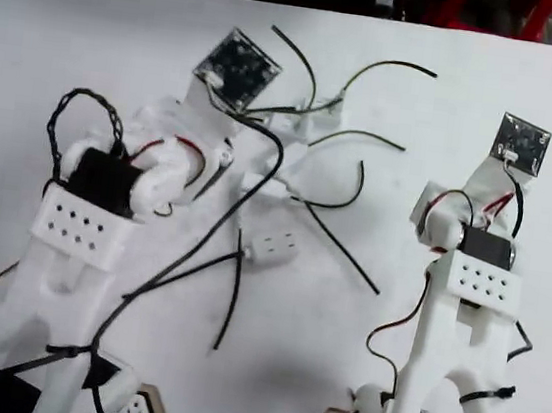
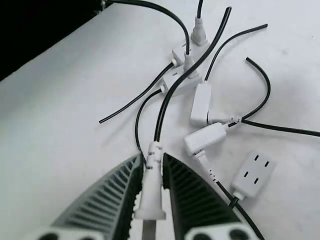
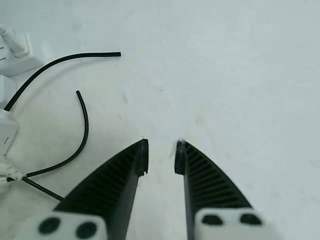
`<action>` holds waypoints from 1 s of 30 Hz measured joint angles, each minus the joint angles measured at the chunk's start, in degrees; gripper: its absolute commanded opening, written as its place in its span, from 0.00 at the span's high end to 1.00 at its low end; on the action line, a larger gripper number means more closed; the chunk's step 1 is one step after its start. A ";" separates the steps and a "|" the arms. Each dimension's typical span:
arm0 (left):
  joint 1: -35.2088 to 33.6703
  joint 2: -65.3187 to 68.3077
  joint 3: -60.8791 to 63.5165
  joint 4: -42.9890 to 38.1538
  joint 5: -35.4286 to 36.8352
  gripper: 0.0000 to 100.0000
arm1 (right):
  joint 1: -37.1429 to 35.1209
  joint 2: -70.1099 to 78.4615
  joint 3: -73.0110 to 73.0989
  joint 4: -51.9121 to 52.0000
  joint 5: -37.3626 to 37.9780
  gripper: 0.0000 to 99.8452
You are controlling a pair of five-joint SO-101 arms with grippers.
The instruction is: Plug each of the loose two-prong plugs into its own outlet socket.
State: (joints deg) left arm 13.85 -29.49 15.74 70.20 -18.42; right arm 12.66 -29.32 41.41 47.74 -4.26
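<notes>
L gripper (image 2: 153, 161): shut on white two-prong plug (image 2: 150, 192), black cord (image 2: 165, 100) runs out past the fingertips twd socket cluster (image 2: 182, 70) farther along the table (image 2: 60, 115). Single socket block (image 2: 254, 175) lies slots-up near L gripper, apart from it. R gripper (image 3: 161, 152): narrow gap, fingers not touching, over bare table, well apart from the sockets.

Item one: a white two-prong plug (image 2: 151, 186) on a black cord, clamped between my left jaws, cord end pointing away. Item two: a white outlet socket (image 2: 254, 175), flat on the tabletop (image 2: 60, 125), slots up and unoccupied. Further white sockets (image 2: 186, 75) are clustered beyond, with plugs seated.
</notes>
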 measured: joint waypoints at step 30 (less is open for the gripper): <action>15.03 35.52 -5.01 -23.30 22.33 0.70 | 1.58 0.00 0.00 0.00 0.00 0.91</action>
State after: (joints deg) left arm 28.88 6.02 10.73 46.90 3.91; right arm 14.24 -29.32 41.41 47.74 -4.26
